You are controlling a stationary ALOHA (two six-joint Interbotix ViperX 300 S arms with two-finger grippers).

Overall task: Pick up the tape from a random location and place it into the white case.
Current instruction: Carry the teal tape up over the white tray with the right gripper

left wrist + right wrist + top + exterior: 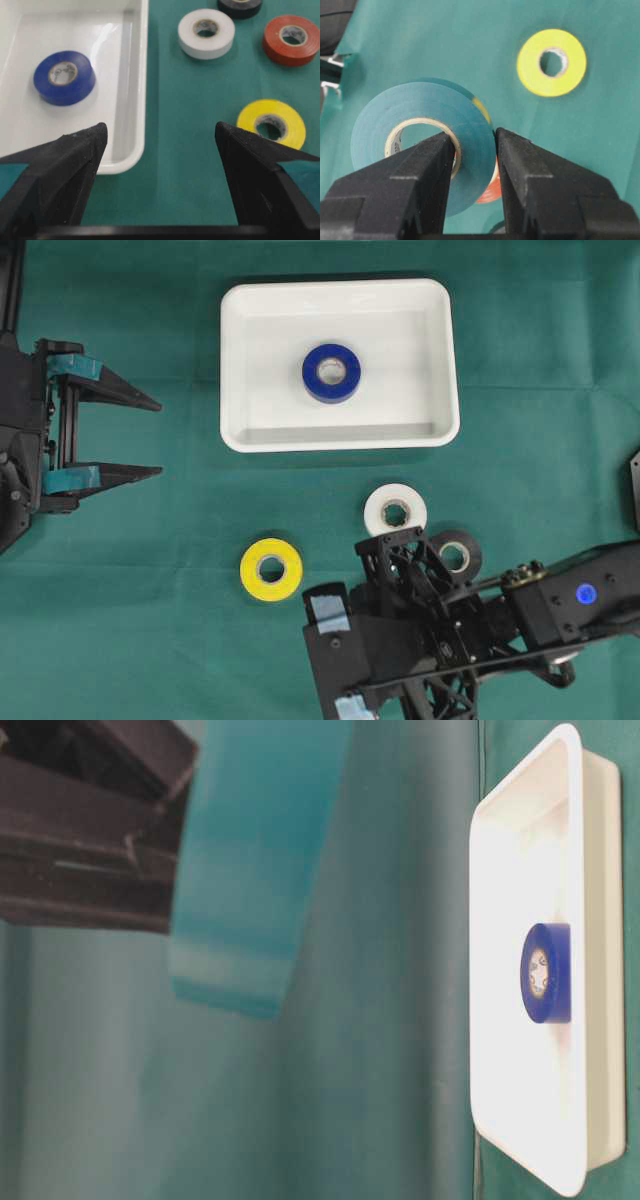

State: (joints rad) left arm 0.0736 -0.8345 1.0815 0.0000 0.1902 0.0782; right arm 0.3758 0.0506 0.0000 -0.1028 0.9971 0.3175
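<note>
**One roll in the case, a second gripped and still to be carried over**

Taking the white case [232, 370] as the landmark and working from the near edge of the worktop [150, 660] toward it: farthest from the case, at the near right, the right end effector [475, 150] is clamped on the wall of a teal tape roll [420, 145], one finger through its core and the other on the outside. In the overhead view the arm hides that roll. An orange roll [291, 39] lies under it.

Closer to the case, on the cloth just in front of its near rim, lie the yellow roll [271, 569], the white roll [395, 510] and the black roll [455, 556], all untouched.

Inside the case, a blue roll [331, 372] lies flat near the middle.

Left of the case, the left end effector [150, 437] stands wide apart, holding nothing.

My judgement: the pick is made; carrying the teal roll over the rim and releasing it remains.
</note>
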